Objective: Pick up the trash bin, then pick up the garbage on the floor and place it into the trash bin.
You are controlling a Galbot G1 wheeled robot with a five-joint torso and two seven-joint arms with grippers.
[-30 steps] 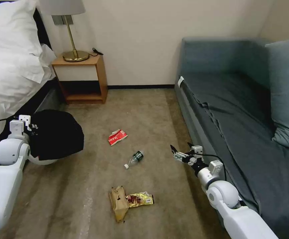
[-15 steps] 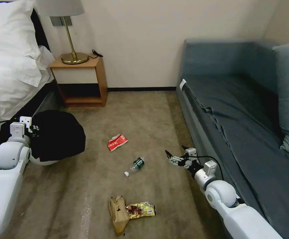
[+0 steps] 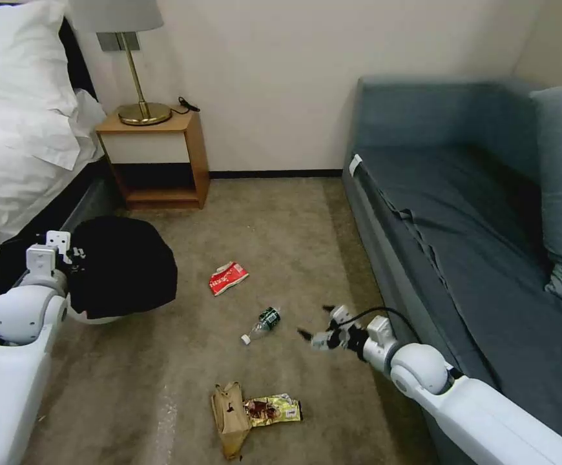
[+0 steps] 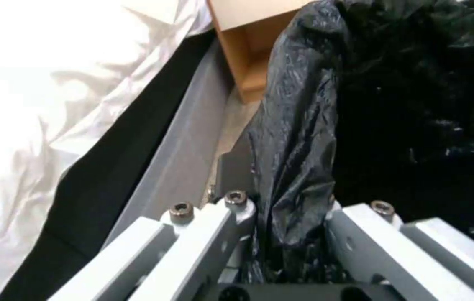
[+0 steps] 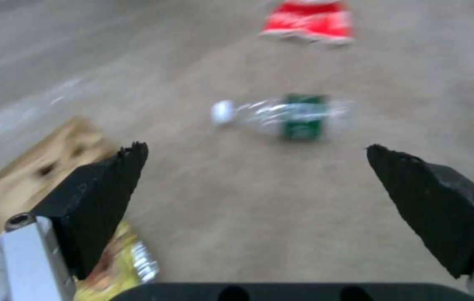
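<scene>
Flanking carpet: bed (image 3: 16, 148) at 9 o'clock, sofa (image 3: 475, 213) at 3. Trash bin (image 3: 123, 268) at 9 o'clock, left gripper (image 4: 290, 217) clenched on liner. Right gripper (image 3: 313, 332) spread wide, low, bottle (image 3: 263, 322) at its 9; red packet (image 3: 228, 278), paper bag (image 3: 230, 413), yellow wrapper (image 3: 273, 409) nearby.

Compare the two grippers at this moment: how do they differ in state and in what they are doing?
The left gripper is shut on the trash bin, its fingers pinching the black liner at the rim; the right gripper is open and holds nothing. The left sits beside the bed with the bin held; the right hangs low over the carpet, pointed at the bottle without touching it. Both are two-fingered grippers on white arms.
</scene>
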